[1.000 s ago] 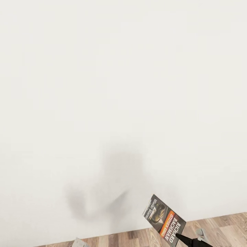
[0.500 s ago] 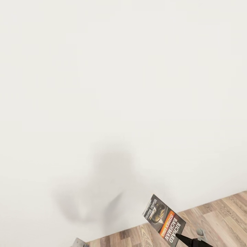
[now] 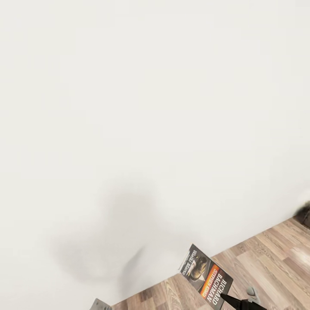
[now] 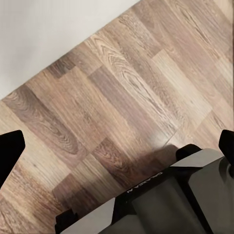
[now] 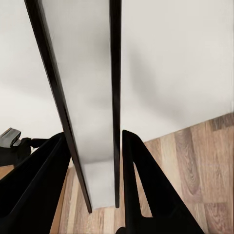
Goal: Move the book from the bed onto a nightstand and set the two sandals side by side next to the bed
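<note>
One paperback, the book (image 3: 206, 277), is standing nearly upright in the near right of the head view, its dark cover with the orange band and the white lettering "Richard Bachman" facing the camera. The right gripper (image 5: 92, 146) is clamping it by the lower edge: in the right wrist view the two black fingers (image 5: 146, 185) are pressing against both sides of the thin volume, whose pale page block (image 5: 87, 97) is rising edge-on between them. A white wall (image 3: 146, 107) is occupying most of the head view, carrying a soft grey shadow (image 3: 116, 232). A light wood-plank floor (image 3: 275, 254) is running along the wall's foot, widening toward the right, where a small dark object (image 3: 305, 215) is showing at the frame edge, too cropped to identify. The left gripper (image 4: 117, 146) is hanging over bare planks with its black fingertips (image 4: 9, 151) spread wide apart and holding nothing, above the robot's grey base (image 4: 170, 200).
</note>
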You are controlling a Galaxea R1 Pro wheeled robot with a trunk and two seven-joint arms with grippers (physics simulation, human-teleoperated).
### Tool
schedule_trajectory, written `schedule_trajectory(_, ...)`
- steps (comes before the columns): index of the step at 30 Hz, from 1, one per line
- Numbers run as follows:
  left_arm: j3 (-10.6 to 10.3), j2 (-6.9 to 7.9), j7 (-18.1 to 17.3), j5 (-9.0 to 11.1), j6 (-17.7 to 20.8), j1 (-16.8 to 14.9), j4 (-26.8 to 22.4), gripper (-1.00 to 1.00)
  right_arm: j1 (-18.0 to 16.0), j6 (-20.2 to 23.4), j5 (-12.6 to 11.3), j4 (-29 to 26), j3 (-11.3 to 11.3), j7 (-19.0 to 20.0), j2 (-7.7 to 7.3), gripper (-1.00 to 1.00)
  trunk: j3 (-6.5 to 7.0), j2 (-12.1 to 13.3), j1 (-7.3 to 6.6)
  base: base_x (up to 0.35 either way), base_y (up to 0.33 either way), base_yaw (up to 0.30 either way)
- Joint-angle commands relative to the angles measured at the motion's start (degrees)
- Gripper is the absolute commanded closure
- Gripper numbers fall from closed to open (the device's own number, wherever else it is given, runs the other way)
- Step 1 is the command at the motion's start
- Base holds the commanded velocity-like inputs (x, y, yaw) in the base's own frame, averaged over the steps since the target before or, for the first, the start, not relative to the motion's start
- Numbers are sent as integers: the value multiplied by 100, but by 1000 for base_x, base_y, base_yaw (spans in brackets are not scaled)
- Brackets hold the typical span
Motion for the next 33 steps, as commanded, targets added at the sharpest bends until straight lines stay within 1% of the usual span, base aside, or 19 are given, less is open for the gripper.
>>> schedule_trajectory(1,-49,2,-17,50,-22,-3,3,-100,-8,-24,-42,3,29,9,-1,100,-13,-13,4,0,0,-271)
schedule_trajectory(33,-49,2,-18,50,-22,-4,3,-100,-8,-24,-42,3,29,9,-2,100,-13,-13,4,0,0,-271)
